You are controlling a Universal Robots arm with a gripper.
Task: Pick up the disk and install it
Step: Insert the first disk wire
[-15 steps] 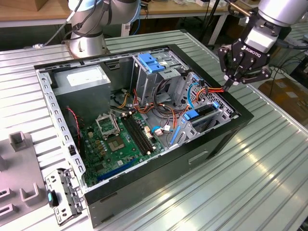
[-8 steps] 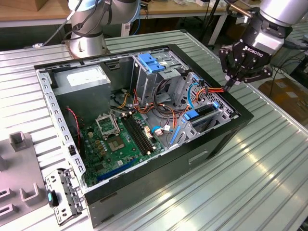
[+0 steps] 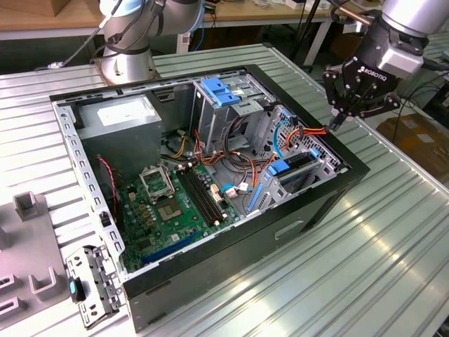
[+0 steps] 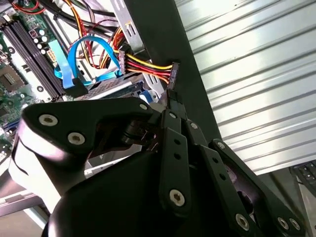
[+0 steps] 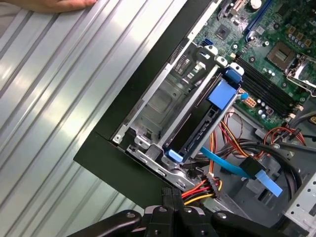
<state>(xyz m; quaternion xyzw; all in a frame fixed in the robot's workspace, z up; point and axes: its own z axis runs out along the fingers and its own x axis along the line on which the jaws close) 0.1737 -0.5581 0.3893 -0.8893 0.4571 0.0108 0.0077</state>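
Note:
The disk (image 5: pixel 197 132) sits edge-up in the drive bay at the corner of the open computer case (image 3: pixel 210 281), with blue rails at both ends. In the exterior view the disk (image 3: pixel 298 163) lies just inside the case's right wall. My gripper (image 3: pixel 338 125) hangs over that wall, above and beside the disk. Its fingers (image 4: pixel 170 143) are drawn together on a black power connector (image 4: pixel 172 74) with red, yellow and black wires. In the first wrist view the gripper (image 5: pixel 170 202) meets the same connector (image 5: pixel 167 191) at the case's edge.
A blue data cable (image 4: pixel 81 54) loops beside the bay. The motherboard (image 3: pixel 168 203), a grey power supply (image 3: pixel 123 116) and a tall cage with a blue top (image 3: pixel 221 95) fill the case. A person's hand (image 5: pixel 54 4) rests on the ribbed table. A loose bracket (image 3: pixel 91 284) lies at the front left.

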